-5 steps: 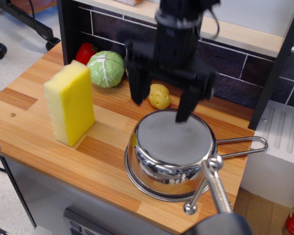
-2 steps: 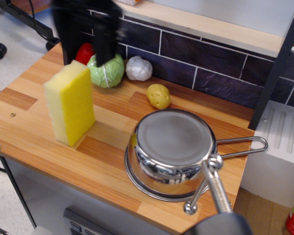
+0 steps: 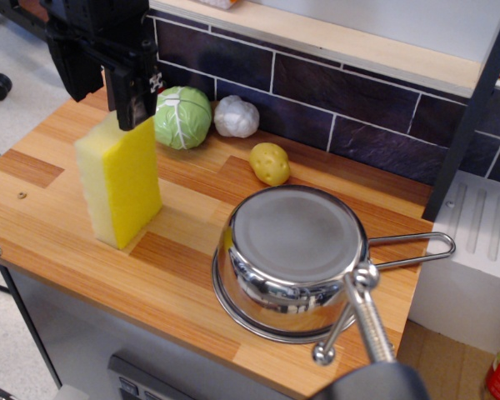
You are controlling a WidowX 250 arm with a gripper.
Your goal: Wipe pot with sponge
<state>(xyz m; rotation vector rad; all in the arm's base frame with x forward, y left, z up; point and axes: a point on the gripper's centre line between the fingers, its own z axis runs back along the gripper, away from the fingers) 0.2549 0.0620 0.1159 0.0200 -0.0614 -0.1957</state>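
Yellow sponge (image 3: 119, 179) stands upright on the worktop (image 3: 175, 275); my gripper (image 3: 100, 96) hangs spread wide just above its top edge. Behind it I see a cabbage (image 3: 182, 117); the upturned pot (image 3: 293, 260) sits well apart.

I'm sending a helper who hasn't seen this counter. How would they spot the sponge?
On the wooden countertop, look at the left end, in front of the green cabbage. The tall bright yellow rectangular foam sponge stands there on end, under the black gripper. It is blocky and far bigger than the small rounded yellow potato.

Wooden counter (image 3: 175, 275) carries sponge (image 3: 119, 182), pot (image 3: 290, 260), cabbage (image 3: 182, 117), garlic (image 3: 236, 116), potato (image 3: 270, 163).
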